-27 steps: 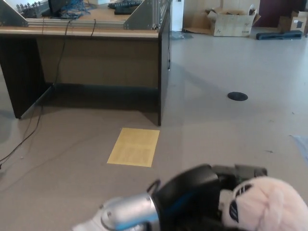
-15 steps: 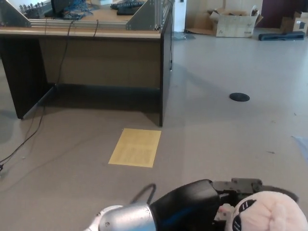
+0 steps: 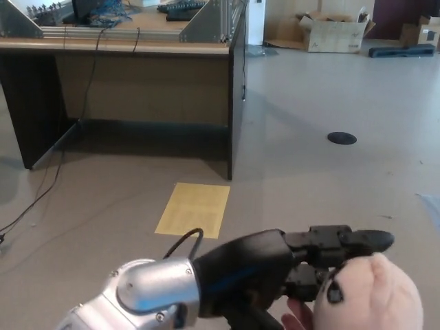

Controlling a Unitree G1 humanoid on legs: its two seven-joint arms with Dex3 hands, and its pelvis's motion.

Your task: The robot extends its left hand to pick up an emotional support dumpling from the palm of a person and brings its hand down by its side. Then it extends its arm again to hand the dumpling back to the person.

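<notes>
Fingers of the left hand (image 3: 302, 265) lie open against the pale dumpling (image 3: 368, 295), forearm stretched forward low.

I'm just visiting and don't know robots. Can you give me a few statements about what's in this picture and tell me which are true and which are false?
1. The robot's left hand is up against a pale plush dumpling. True.
2. The dumpling is lying on the floor beside the yellow sheet. False: it is up at the hand, low in the picture, with what look like a person's fingertips beneath it.
3. A wooden desk stands at the far left, with cables hanging down from it. True.
4. The robot's right hand is reaching toward the dumpling too. False: only the left arm shows; the right hand is not in view.
5. A cardboard box sits on the desk. False: it stands on the floor far back.
</notes>
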